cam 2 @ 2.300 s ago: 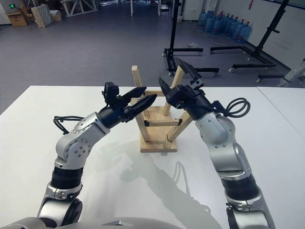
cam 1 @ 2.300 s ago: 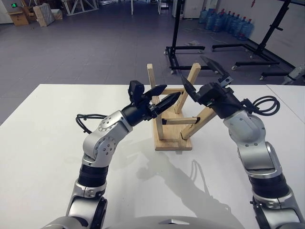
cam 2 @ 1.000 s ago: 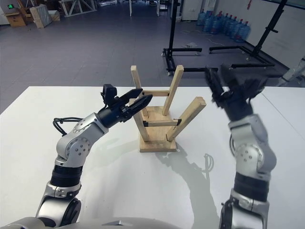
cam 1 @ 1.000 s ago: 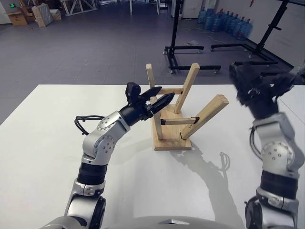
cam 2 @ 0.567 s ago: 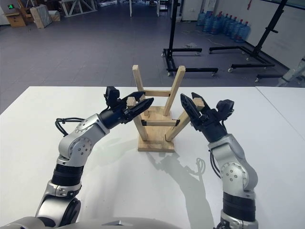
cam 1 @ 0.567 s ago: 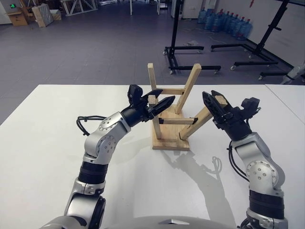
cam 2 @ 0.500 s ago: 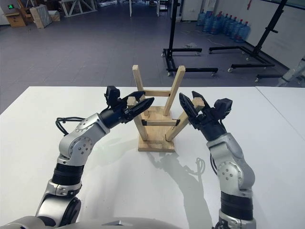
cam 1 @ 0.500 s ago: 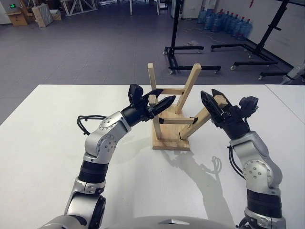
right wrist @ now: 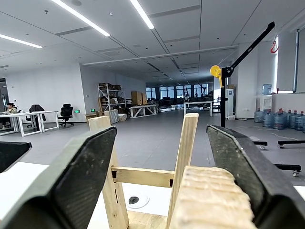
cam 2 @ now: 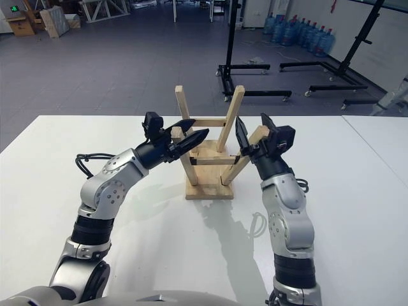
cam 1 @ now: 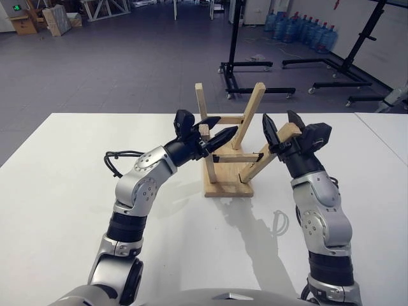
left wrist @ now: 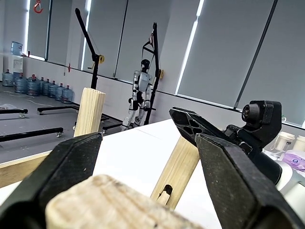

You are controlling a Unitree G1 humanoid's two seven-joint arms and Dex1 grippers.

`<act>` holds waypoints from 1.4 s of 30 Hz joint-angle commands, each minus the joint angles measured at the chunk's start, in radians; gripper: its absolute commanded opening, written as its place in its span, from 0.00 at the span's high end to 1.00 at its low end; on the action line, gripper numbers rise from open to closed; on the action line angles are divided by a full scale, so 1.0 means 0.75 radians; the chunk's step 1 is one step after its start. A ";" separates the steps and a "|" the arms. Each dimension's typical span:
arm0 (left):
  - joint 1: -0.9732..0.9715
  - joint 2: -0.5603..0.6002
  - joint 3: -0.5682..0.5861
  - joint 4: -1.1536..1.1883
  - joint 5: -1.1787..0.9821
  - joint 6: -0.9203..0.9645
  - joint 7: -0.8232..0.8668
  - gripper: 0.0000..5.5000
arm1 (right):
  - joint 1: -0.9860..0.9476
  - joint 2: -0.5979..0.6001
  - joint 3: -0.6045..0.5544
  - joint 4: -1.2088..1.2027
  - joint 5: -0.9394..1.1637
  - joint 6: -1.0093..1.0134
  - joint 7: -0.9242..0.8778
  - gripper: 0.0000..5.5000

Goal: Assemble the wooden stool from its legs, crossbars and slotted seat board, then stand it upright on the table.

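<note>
Table: I saw the white table (cam 1: 57, 204) carrying the stool upside down, between my two arms.
Seat board: the slotted seat board (cam 1: 228, 189) lay flat on the table, with the legs pointing up from it.
Left gripper: the left gripper (cam 1: 227, 125) had its jaws released, one finger on each side of the top end of the near left leg (cam 1: 208, 159). I could not tell if a finger touched the wood.
Right gripper: the right gripper (cam 1: 278, 117) was also spread, straddling the top end of the leaning leg (cam 1: 264, 158).
Long axis: the near left leg stood almost upright, while the leaning leg tilted outward to my right.
Crossbar: a crossbar (cam 1: 239, 157) joined these two legs.
Far legs: the two far legs (cam 1: 250, 116) stood behind, just beyond the grippers.
Judgement: each arm was nearer to its own leg, and both jaws would close across the leg, not along it.
</note>
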 commanded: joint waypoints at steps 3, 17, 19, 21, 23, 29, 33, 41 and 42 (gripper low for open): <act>-0.058 -0.051 -0.100 0.044 0.072 -0.015 0.000 0.35 | -0.080 0.020 0.113 -0.067 0.015 0.018 0.070 0.37; -0.134 -0.079 -0.110 0.159 0.126 -0.066 -0.033 0.35 | -0.091 -0.042 0.240 -0.030 0.062 0.254 0.157 0.37; -0.133 -0.080 -0.112 0.164 0.129 -0.071 -0.036 0.35 | -0.093 -0.042 0.247 -0.028 0.078 0.277 0.161 0.37; -0.121 -0.070 -0.097 0.162 0.126 -0.073 -0.036 0.35 | -0.092 -0.044 0.237 -0.026 0.094 0.293 0.164 0.37; -0.107 -0.051 -0.065 0.155 0.114 -0.071 -0.033 0.35 | -0.088 -0.056 0.206 -0.037 0.130 0.313 0.172 0.37; -0.084 0.013 0.125 0.117 0.042 -0.049 0.003 0.35 | -0.108 -0.117 0.072 -0.034 0.270 0.382 0.189 0.37; -0.089 0.052 0.211 0.090 -0.017 -0.033 -0.002 0.35 | -0.118 -0.159 0.004 -0.027 0.290 0.390 0.211 0.37; -0.078 0.080 0.216 0.082 -0.034 -0.031 -0.001 0.35 | -0.251 -0.237 -0.188 -0.089 0.476 0.337 0.326 0.37; -0.078 0.082 0.215 0.085 -0.032 -0.032 0.000 0.35 | -0.283 -0.243 -0.208 -0.085 0.495 0.327 0.329 0.37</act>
